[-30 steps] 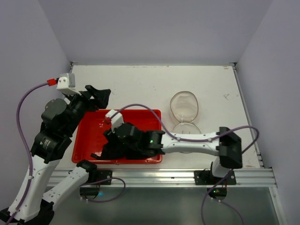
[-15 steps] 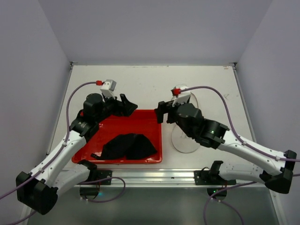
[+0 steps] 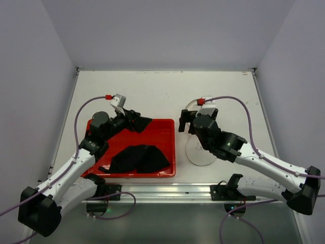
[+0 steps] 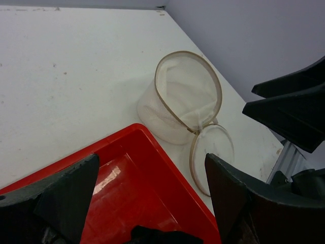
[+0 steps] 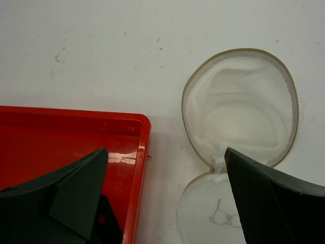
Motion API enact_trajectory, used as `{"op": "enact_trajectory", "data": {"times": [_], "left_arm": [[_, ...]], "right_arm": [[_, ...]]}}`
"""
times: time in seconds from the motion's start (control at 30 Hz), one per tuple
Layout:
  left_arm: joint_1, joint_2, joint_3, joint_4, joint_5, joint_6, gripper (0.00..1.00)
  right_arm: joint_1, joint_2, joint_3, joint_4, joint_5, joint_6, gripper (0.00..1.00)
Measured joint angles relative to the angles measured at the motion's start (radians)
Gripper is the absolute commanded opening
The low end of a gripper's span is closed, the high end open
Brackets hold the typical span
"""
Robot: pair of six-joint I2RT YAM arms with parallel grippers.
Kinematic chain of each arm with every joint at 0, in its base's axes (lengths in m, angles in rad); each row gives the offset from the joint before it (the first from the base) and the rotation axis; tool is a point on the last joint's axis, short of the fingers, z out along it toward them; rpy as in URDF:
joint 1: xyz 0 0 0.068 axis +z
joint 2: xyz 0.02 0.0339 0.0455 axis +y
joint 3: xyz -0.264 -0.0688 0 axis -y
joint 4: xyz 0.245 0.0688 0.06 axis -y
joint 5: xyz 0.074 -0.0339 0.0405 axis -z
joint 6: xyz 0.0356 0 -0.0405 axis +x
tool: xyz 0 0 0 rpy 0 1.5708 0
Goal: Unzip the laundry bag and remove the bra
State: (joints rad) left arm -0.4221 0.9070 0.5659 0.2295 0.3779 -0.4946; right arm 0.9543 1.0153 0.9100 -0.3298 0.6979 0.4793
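Checking the near edge first: the bra (image 3: pixel 139 158) lies bunched in the near half of the red tray (image 3: pixel 158 134), wholly inside the rim, with nothing gripping it. One thin end trails toward the near-left corner; I cannot tell whether it rests on the rim.

Left gripper (image 3: pixel 143 121) hangs over the tray's far edge, right of its middle, fingers wide apart and empty. Right gripper (image 3: pixel 183 122) sits just beyond the tray's far-right corner, between the tray and the laundry bag (image 5: pixel 238 107), its fingers likewise spread wide with nothing between them.

The bag lies on the table (image 3: pixel 152 91) just right of the tray, apart from it. It is unzipped: the round flap (image 5: pixel 213 218), bearing a small dark mark, is folded out toward me and joined to the dome at one point on the rim. The wrist views show only pale mesh inside, no dark fabric. My judgement: both steps look done, and what remains is a clean retreat.

Risks from here:
- The right arm crosses directly above the flap. A low pull-back could drag the light mesh or flip it against the tray.
- The right fingers are near the tray corner. A sideways swing could knock the tray and shift the bra.
- A dip by the left gripper over the tray could hook the fabric and lift it out.
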Motion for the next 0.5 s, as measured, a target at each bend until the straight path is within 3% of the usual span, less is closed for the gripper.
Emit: {"op": "enact_trajectory", "data": {"times": [0.5], "left_arm": [[-0.019,-0.066,-0.026,0.047,0.011,0.002,0.88]], "right_arm": [[0.000,0.004,0.000,-0.021,0.074,0.082,0.99]]}}
